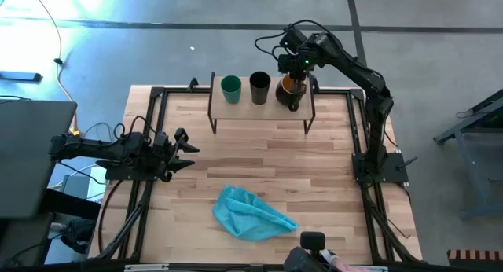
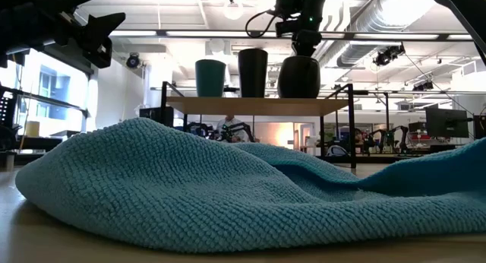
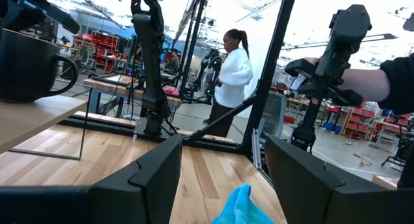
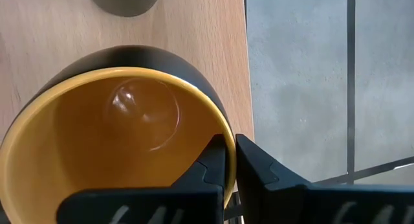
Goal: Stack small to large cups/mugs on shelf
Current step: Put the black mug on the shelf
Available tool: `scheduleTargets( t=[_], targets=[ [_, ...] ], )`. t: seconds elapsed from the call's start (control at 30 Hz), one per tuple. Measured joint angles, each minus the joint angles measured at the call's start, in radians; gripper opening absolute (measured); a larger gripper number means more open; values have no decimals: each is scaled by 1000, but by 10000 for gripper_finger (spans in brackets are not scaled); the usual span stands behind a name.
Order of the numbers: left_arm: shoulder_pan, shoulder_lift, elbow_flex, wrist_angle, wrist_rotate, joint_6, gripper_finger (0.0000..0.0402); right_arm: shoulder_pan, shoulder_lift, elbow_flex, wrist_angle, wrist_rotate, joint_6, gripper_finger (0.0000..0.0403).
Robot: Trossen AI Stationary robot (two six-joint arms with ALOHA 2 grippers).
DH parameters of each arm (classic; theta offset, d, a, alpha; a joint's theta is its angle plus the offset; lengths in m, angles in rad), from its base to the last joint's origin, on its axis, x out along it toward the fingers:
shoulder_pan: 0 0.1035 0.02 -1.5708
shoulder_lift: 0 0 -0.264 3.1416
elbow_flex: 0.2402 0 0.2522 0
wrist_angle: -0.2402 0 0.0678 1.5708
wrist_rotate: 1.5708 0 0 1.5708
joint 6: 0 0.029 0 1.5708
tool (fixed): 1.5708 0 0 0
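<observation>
The light-wood shelf stands at the table's far middle. On it stand, in a row, the small green cup at the left, the taller black cup in the middle, and the dark mug with yellow-orange inside at the right. In the low view all three stand upright on the shelf board. My right gripper is above the mug, shut on its rim. My left gripper waits open and empty at the table's left side. My right gripper holds the mug by its rim, one finger inside the mug and one outside, the wall pinched between them. The fingers come from above, pointing down. The mug stands upright with its bottom on the shelf board.
A blue cloth lies crumpled on the table near its front edge and fills the low view's foreground. Black frame rails run along the table's sides. People show in the room beyond.
</observation>
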Motion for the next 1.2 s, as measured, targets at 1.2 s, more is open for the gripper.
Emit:
scheduleTargets(
  t=[1.2],
  targets=[
    [0,0,0,-5,0,0,211,1,3,-4,6,-25,12,51]
  ],
)
